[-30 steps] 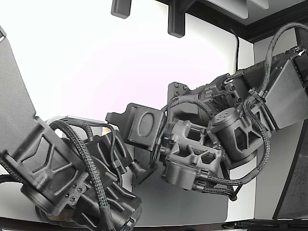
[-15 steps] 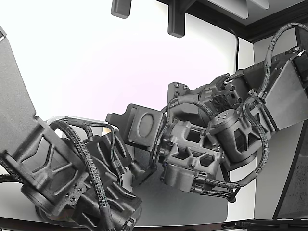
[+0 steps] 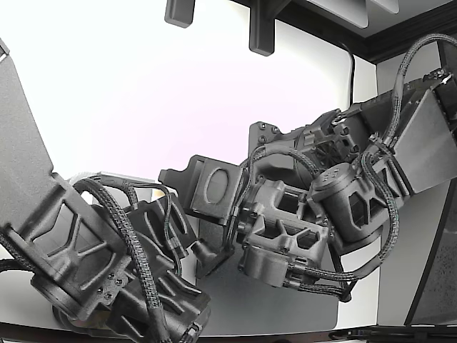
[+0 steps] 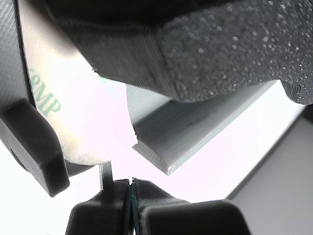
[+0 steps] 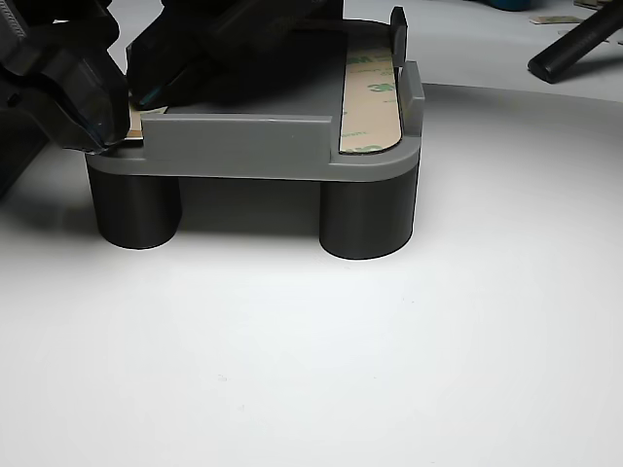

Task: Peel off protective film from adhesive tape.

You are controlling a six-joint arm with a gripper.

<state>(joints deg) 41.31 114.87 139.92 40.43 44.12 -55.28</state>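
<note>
In the other view a grey fixture (image 5: pixel 243 146) stands on round legs. A strip of adhesive tape (image 5: pixel 372 97) lies along its right side, still covered by a pale film printed with green 3M. The wrist view shows the same printed film (image 4: pixel 54 105) close up, beside the fixture's grey edge (image 4: pixel 195 134). My gripper (image 4: pixel 130 188) sits just under the tape's rounded end with its jaws pressed together. Only a thin teal seam shows between them, and I cannot tell whether film is pinched there. Black gripper bodies (image 5: pixel 83 83) crowd the fixture's left corner, where a tan edge (image 5: pixel 133 121) shows.
Two dark arms fill the exterior view, one at lower left (image 3: pixel 86 257) and one at right (image 3: pixel 307 214), hiding the fixture. A rough black block (image 4: pixel 234 44) hangs close over the fixture in the wrist view. A black rod (image 5: pixel 574 39) lies on the white table behind the fixture.
The arm on the exterior view's right has shifted slightly down and to the right. The arm at lower left has not moved.
</note>
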